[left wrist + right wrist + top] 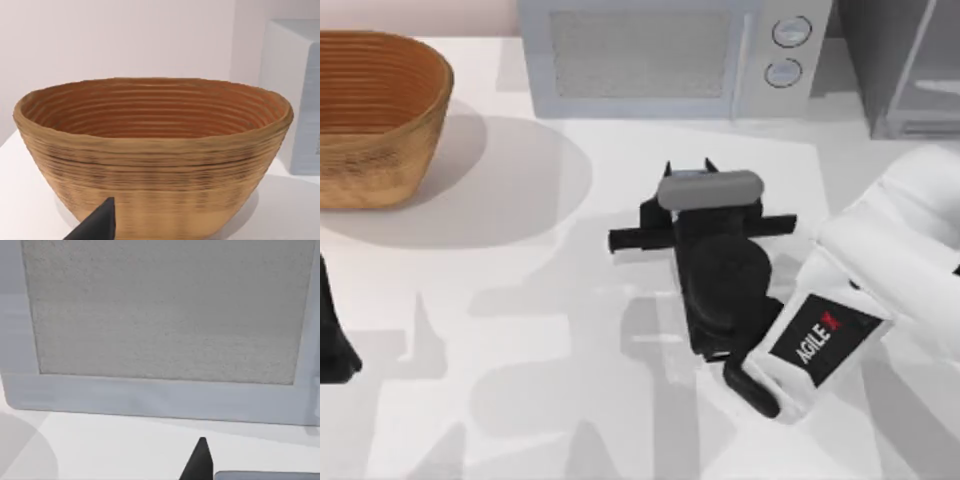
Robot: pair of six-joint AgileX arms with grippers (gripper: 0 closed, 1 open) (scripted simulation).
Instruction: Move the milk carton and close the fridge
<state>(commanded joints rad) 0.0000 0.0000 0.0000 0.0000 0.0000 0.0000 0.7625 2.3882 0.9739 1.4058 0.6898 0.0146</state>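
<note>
Reaching across the white counter, the right arm holds its pincer near the middle of the counter, just in front of the microwave, while a grey block on the wrist hides most of the fingers from above; two dark tips show beyond it, set a little apart with the milk carton between them, so the pincer reads as holding it. One dark fingertip rises before the microwave's speckled door panel in the right wrist view. At the counter's far right corner stands the fridge, cut off by the frame's edge, its pale-framed glassy door hard to read; whether that door is shut or ajar cannot be told. At the left edge the left arm sits parked, only a dark sliver of it visible, and the state of its pincer cannot be told; one black fingertip shows before the basket in the left wrist view. Count: one woven basket at the far left, one microwave with two round dials, one fridge, one milk carton, two arms.
</note>
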